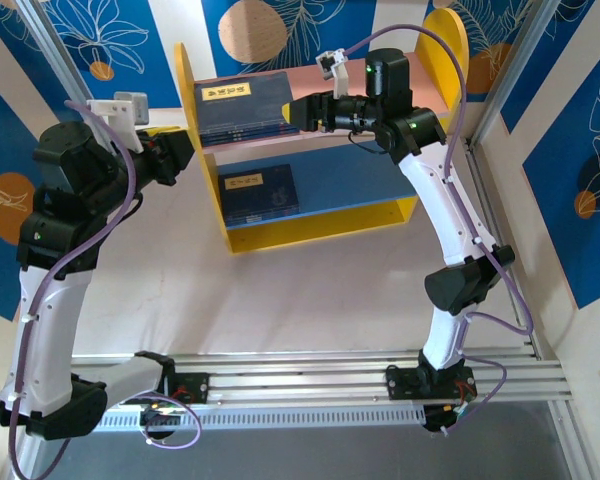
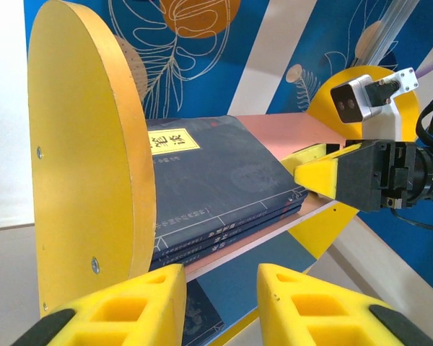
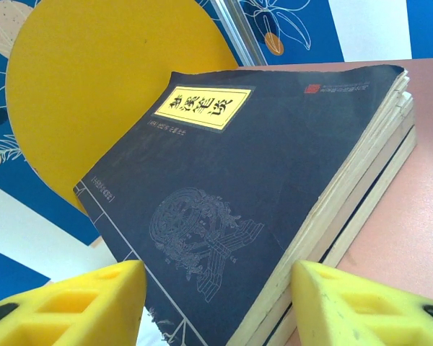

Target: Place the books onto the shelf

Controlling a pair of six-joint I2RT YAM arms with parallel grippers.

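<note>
Placing step: books (image 1: 242, 103) on shelf (image 1: 450, 50) pink board (image 1: 310, 78); right gripper (image 1: 294, 113) fingers apart, prob. not gripping; left gripper (image 2: 221, 285) apart, empty. Next: pull right arm clear w/o nudging stack.

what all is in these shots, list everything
shelf: one, yellow side panels, back of the table
upper board: one, pink, top of the shelf
lower board: one, blue, below it
stacked books: about three, dark navy with yellow labels, left end of the upper board
lower book: at least one, dark navy, left end of the lower board
table: one, pale grey, under the shelf
wall panels: several, blue with white leaf drawings, behind the shelf
left gripper: one, yellow fingers, open, beside the shelf's left panel
right gripper: one, yellow fingers, open, at the stack's right edge
</note>
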